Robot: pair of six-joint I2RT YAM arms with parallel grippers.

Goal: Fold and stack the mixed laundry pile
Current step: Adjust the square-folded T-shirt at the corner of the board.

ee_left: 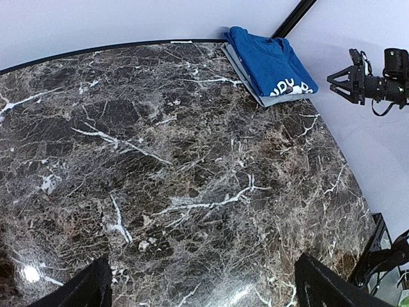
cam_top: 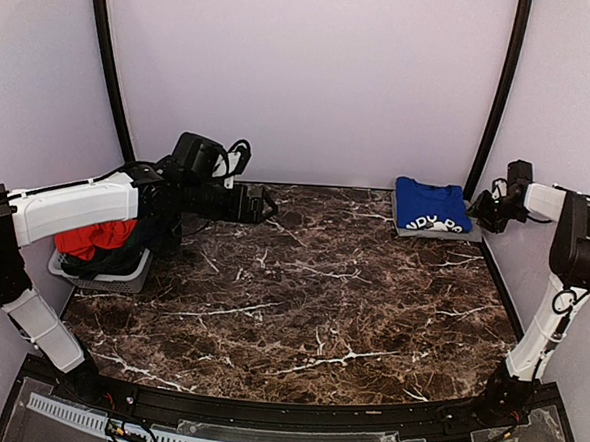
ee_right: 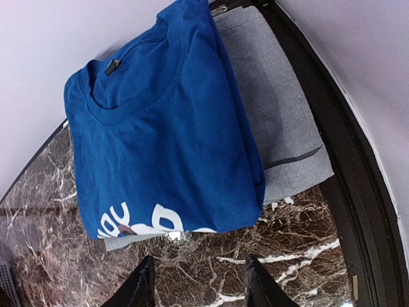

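Two garments lie folded and stacked at the far right corner of the table (cam_top: pixel 311 292). The royal-blue T-shirt (ee_right: pixel 160 141), white print showing, sits on top of the grey shirt (ee_right: pixel 275 115), whose cloth shows past the blue one's edges. The right gripper (ee_right: pixel 198 284) hovers just beside that stack, toward the table's right edge and clear of the cloth. Its jaws are part-way apart with only marble between them, so it holds nothing. The left gripper (cam_top: pixel 262 205) hangs above the far left part of the table, jaws wide and empty. At the left edge the small basket (cam_top: pixel 121 279) holds the red-orange garment (cam_top: pixel 92 239), bunched and unfolded, with what looks like dark cloth (cam_top: pixel 117 260) under it. I judge that placing the blue shirt is done and the step in hand is turning to the next piece. That calls for the left arm to reach back to the basket, pinch one garment alone, and lay it flat on the middle of the table.
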